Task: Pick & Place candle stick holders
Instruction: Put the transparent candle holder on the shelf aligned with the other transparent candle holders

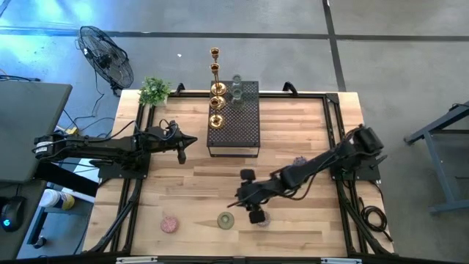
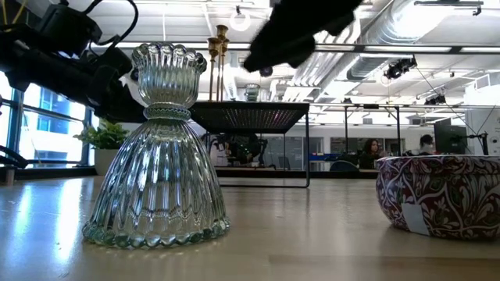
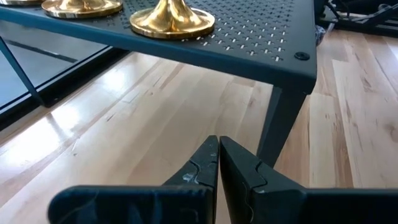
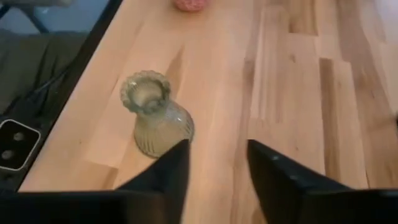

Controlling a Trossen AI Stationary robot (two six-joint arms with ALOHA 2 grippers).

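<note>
Ribbed glass holder [image 2: 158, 152] beside patterned cup [image 2: 439, 193]

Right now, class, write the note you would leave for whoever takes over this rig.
Left end effector: shut, empty, beside the black perforated stand.
Right end effector: open, empty, hovering by the clear-green glass holder near the table's front edge.
Done: gold candlesticks and a glass holder stand on the stand.
Left: the clear-green holder, the pink holder, and two partly hidden under the right arm.

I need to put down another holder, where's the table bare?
Bare wood lies between the black stand and the pink cup, and right of the stand. It is crowded around the right tool and the green glass holder.
</note>
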